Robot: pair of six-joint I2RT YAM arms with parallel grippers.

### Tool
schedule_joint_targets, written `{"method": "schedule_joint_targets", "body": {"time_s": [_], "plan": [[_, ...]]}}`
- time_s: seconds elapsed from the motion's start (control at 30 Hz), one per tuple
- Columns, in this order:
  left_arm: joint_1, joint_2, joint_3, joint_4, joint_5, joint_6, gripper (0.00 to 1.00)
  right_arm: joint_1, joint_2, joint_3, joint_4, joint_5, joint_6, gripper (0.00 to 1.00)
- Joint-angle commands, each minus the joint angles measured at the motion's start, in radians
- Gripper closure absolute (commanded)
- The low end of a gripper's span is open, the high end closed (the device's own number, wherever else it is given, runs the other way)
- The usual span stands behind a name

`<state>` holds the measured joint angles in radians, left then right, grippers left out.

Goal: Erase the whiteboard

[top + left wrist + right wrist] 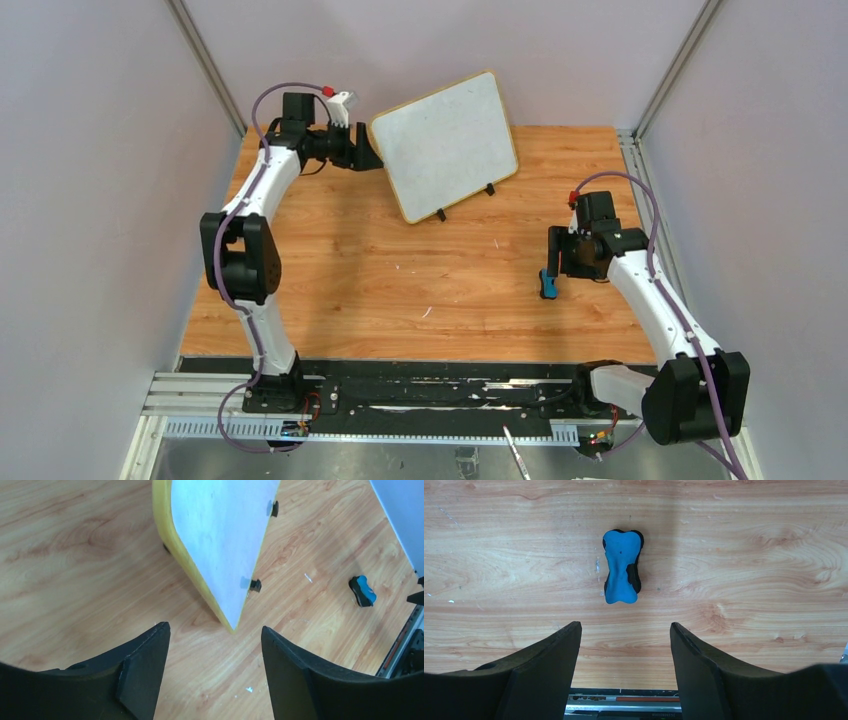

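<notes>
Wood counter (400, 290) carries everything. The whiteboard (445, 145) stands tilted on its black feet (440, 214) at the counter's 12 o'clock, its face showing only faint grey smudges. At the board's 9 o'clock is the left end effector (214, 628) — jaws spread, holding nothing, w/ the board's corner pointing into the gap, no contact visible. At approx 4 o'clock on the counter, the right end effector (624, 625) is also spread wide & empty — it hovers over a small blue eraser (622, 566) lying flat, not touching it.
</notes>
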<state>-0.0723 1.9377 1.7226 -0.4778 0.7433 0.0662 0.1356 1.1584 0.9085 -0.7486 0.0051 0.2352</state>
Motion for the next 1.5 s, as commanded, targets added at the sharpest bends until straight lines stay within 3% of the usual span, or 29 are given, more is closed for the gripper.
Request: {"method": "schedule_joint_targets", "body": {"time_s": [0.0, 0.3, 0.5, 0.67, 1.03, 1.17, 1.47], "plan": [[0.034, -0.143, -0.081, 0.005, -0.091, 0.016, 0.28, -0.023, 0.000, -0.011, -0.004, 0.038, -0.012, 0.33], [0.176, -0.411, -0.395, 0.172, -0.463, -0.032, 0.22, -0.023, -0.035, -0.039, 0.069, 0.109, -0.054, 0.34], [0.188, -0.636, -0.697, 0.324, -0.667, -0.026, 0.13, -0.023, -0.041, -0.057, 0.144, 0.205, -0.074, 0.34], [0.189, -0.717, -0.849, 0.447, -0.794, -0.084, 0.08, -0.022, -0.058, -0.077, 0.196, 0.275, -0.067, 0.34], [0.186, -0.848, -1.197, 0.769, -0.803, -0.098, 0.07, -0.023, -0.107, -0.162, 0.341, 0.284, -0.112, 0.34], [0.184, -0.815, -1.254, 0.911, -0.829, -0.109, 0.06, -0.022, -0.173, -0.261, 0.486, 0.274, -0.126, 0.34], [0.177, -0.774, -1.340, 1.041, -0.828, -0.143, 0.03, -0.022, -0.461, -0.642, 0.970, 0.328, -0.205, 0.34]]}}
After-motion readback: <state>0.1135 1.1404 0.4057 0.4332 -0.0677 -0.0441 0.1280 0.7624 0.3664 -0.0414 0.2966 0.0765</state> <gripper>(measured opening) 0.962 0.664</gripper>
